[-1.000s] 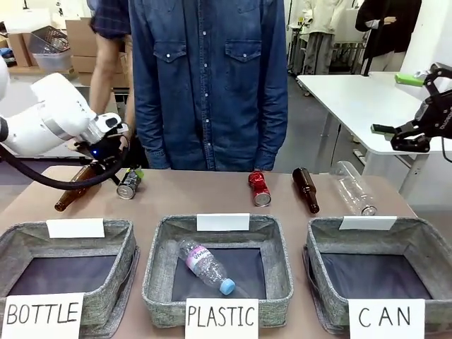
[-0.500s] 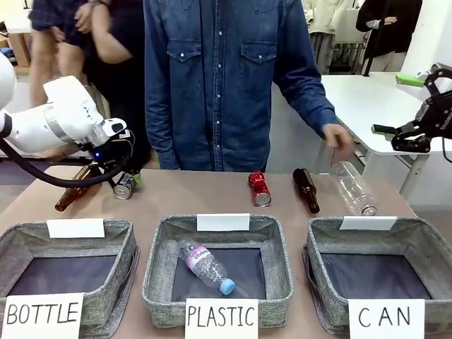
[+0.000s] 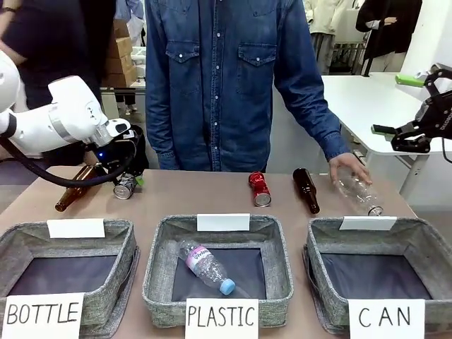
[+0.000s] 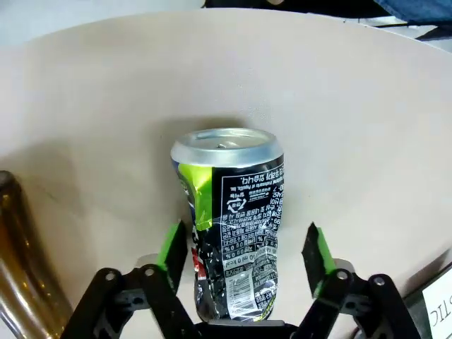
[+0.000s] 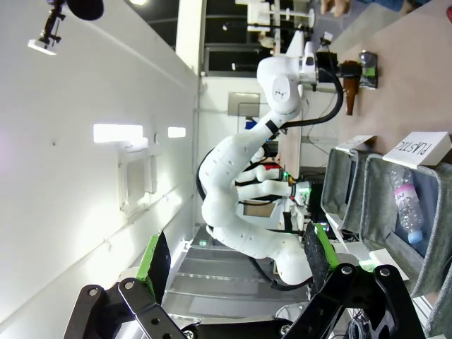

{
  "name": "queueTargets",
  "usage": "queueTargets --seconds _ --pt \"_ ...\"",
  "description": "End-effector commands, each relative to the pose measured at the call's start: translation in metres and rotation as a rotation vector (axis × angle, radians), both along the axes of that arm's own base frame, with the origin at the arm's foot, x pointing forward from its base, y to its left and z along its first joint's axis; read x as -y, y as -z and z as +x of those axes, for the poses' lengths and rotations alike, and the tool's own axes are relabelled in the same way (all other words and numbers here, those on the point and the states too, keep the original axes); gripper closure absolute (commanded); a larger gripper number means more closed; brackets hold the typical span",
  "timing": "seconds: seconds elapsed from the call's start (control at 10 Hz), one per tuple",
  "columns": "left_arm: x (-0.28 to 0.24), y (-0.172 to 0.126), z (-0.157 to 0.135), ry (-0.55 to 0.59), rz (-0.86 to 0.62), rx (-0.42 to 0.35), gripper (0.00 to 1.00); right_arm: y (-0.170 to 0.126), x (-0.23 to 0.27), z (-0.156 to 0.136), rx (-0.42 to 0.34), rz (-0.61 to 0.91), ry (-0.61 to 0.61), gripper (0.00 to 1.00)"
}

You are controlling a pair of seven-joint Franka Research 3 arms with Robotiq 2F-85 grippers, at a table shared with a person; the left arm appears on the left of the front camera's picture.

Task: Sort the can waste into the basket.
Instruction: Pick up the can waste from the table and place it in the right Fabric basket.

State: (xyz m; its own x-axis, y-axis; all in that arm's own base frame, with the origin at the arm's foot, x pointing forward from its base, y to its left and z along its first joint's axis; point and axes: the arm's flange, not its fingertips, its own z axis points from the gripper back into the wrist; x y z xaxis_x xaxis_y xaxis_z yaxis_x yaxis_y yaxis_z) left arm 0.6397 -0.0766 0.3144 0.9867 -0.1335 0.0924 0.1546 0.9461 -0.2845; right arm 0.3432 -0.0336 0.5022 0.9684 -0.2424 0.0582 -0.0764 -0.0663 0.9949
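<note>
Left wrist view: left gripper (image 4: 244,239) straddles dark can (image 4: 229,205), pads not yet pinching, prob. lining up pickup; right gripper (image 5: 236,248) open, idle.

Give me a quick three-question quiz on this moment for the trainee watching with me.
1. True or false: the dark can sits between the left hand's fingers.
2. Which basket holds the blue-capped bottle? A) BOTTLE basket, B) PLASTIC basket, C) CAN basket.
3. Fill in: the person's hand touches the loose bottle, which is made of clear ____.

Key: 1 true; 2 B; 3 plastic.
</note>
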Motion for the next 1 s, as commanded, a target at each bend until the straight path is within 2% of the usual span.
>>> queueTargets --seconds 0.0,0.2,0.3,0.4,0.5,0.7,0.8,0.9 --pt "0.001 -0.002 0.006 -0.015 0.027 -0.009 1.0 -0.005 0.0 0.0 -0.014 0.004 -0.006 0.0" --pt "0.002 -0.002 0.007 -0.01 0.041 -0.004 1.0 -0.005 0.0 0.0 -0.014 0.004 -0.006 0.0" --pt "0.002 -0.003 0.007 -0.013 0.041 -0.003 0.87 -0.005 0.0 0.0 -0.014 0.004 -0.006 0.0" --pt "0.001 -0.004 0.008 -0.019 0.045 0.002 0.96 -0.005 0.0 0.0 -0.014 0.004 -0.006 0.0" --pt "-0.001 -0.005 0.007 -0.024 0.041 0.006 1.0 -0.005 0.0 0.0 -0.014 0.004 -0.006 0.0" --pt "-0.007 -0.012 0.004 -0.052 0.018 0.002 1.0 -0.005 0.0 0.0 -0.014 0.004 -0.006 0.0" --pt "-0.015 -0.03 -0.005 -0.028 -0.011 -0.009 1.0 -0.005 0.0 0.0 -0.014 0.004 -0.006 0.0" --pt "-0.03 -0.069 -0.028 0.041 -0.046 0.015 1.0 -0.005 0.0 0.0 -0.014 0.004 -0.006 0.0"
